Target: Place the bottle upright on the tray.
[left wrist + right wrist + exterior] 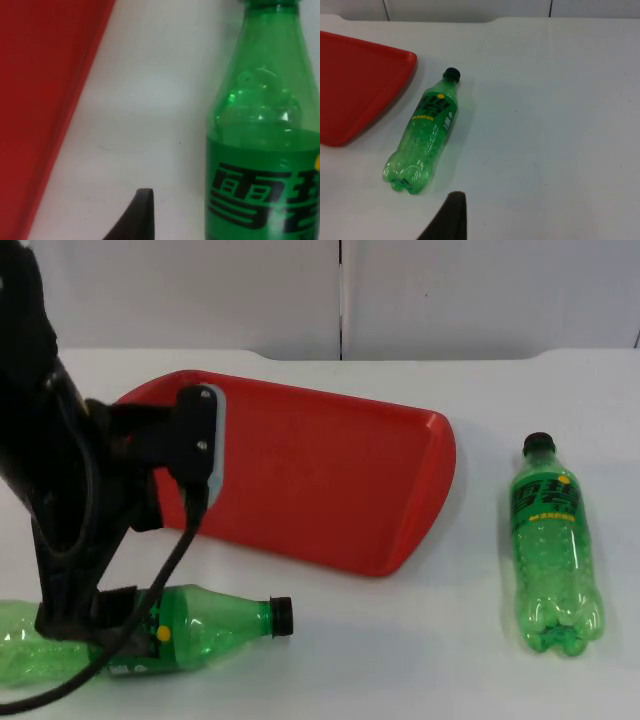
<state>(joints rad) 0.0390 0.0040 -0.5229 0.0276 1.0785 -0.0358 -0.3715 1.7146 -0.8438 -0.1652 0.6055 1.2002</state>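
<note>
Two green plastic bottles with black caps lie on their sides on the white table. One bottle (200, 630) lies at the front left, cap pointing right, just in front of the red tray (330, 470). My left gripper (85, 625) is down over this bottle's labelled middle, and the left wrist view shows the bottle's neck and label (260, 150) close beside it. The other bottle (552, 550) lies right of the tray with its cap toward the wall. My right gripper (452, 220) hovers above the table on the near side of that bottle (427, 135) and waits.
The red tray is bare and lies between the two bottles, with one edge (50, 115) running close to the left bottle. The grey partition wall (340, 295) closes the table at the back.
</note>
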